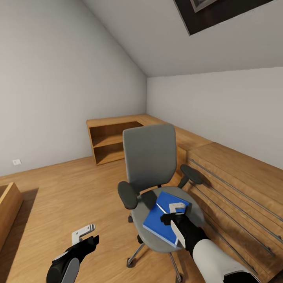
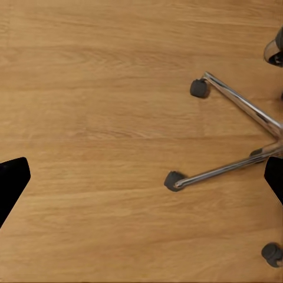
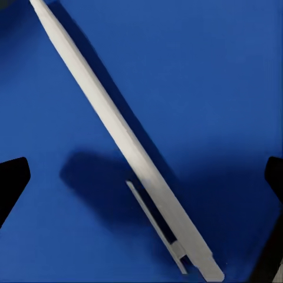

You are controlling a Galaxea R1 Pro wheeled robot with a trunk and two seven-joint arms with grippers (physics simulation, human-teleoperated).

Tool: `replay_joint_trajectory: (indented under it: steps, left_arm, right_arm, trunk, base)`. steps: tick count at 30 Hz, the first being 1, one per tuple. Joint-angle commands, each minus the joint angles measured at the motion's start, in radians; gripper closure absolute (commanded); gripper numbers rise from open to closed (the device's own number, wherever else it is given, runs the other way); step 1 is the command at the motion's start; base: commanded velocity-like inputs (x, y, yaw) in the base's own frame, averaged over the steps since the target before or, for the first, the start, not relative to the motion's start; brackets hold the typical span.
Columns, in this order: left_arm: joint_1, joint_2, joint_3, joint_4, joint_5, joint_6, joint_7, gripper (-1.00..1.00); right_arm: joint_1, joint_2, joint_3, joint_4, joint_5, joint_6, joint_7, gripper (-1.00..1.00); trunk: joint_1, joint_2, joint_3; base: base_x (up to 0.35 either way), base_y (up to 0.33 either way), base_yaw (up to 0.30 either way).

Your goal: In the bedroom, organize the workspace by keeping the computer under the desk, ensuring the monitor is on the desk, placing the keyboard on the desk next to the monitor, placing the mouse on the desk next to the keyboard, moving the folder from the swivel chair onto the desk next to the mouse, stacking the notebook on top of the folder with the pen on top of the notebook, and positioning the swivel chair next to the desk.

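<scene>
- Grey upholstery marks the swivel chair in the head view, standing on the wood floor with its back toward the far wall and a low light-wood cabinet just to its right.
- On the chair's seat lies the bright blue folder, with a slim white pen resting on its cover.
- The right hand hovers directly over the folder at the pen; its fingers look spread, and it grips nothing.
- The left hand hangs low over bare floor, to the left of the chair and apart from it, holding nothing; how wide it stands is hard to judge from this angle.
- An open light-wood shelf unit sits in the far corner behind the chair.
- In the left wrist view, wood floor shows below, with the chair's chrome base and its black casters. The left hand's dark fingertips sit at opposite edges of the picture, so it is wide apart and empty.
- In the right wrist view, the folder's blue cover is seen close, with the pen lying diagonally on it, clip visible. The right hand's fingertips stand wide, either side of the pen, not touching it.
</scene>
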Motion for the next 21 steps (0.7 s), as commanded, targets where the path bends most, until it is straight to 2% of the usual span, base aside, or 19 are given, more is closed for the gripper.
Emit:
replay_joint_trajectory:
  steps: [1, 7, 21]
  left_arm:
    - [-0.001, 0.000, 0.000, -0.001, 0.011, 0.003, 0.008, -1.00]
    - [-0.001, 0.000, 0.000, -0.001, 0.011, 0.003, 0.007, -1.00]
    - [-0.001, 0.000, 0.000, -0.001, 0.011, 0.004, 0.007, -1.00]
  right_arm:
    - [0.000, -0.001, 0.007, -0.002, -0.002, 0.007, -0.006, -1.00]
    - [0.000, -0.001, 0.006, -0.001, -0.003, 0.007, -0.006, -1.00]
    - [0.000, -0.001, 0.007, 0.001, -0.003, 0.008, -0.005, -1.00]
  trunk:
    - [0.000, 0.000, -0.001]
    - [0.000, 0.000, -0.001]
    - [0.000, 0.000, -0.001]
  base:
    - [0.212, -0.042, 0.000]
    - [0.076, -0.015, 0.000]
    - [0.005, -0.001, 0.000]
